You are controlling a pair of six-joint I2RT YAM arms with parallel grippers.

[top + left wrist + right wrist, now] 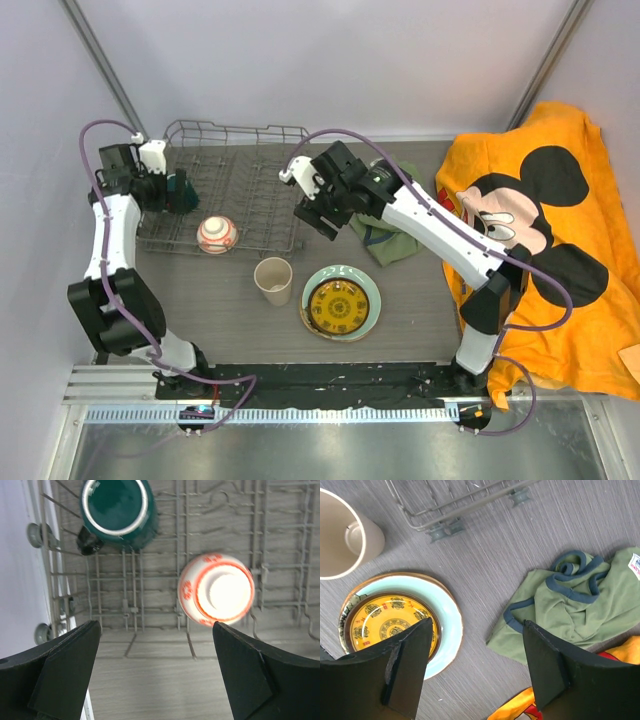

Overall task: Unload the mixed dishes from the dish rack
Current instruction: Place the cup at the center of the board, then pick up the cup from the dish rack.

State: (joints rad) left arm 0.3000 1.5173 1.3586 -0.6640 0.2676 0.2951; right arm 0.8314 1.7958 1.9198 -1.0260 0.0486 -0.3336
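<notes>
The grey wire dish rack (250,165) stands at the back left. In it are a dark green mug (181,190), upside down at the left (117,510), and a red-and-white bowl (217,235), upside down near the front rail (217,595). My left gripper (165,200) hangs open and empty over the rack's front left (155,675). On the table stand a beige cup (273,280) and a small yellow plate (338,305) stacked on a pale green plate (368,290); a cream floral rim (342,625) shows beneath. My right gripper (318,218) is open and empty above the table (477,675).
An olive-green garment (385,240) lies right of the rack. An orange Mickey Mouse towel (560,200) covers the right side. White walls and metal posts close in the back and left. The rack's foot rollers (445,530) sit near the cup (345,535).
</notes>
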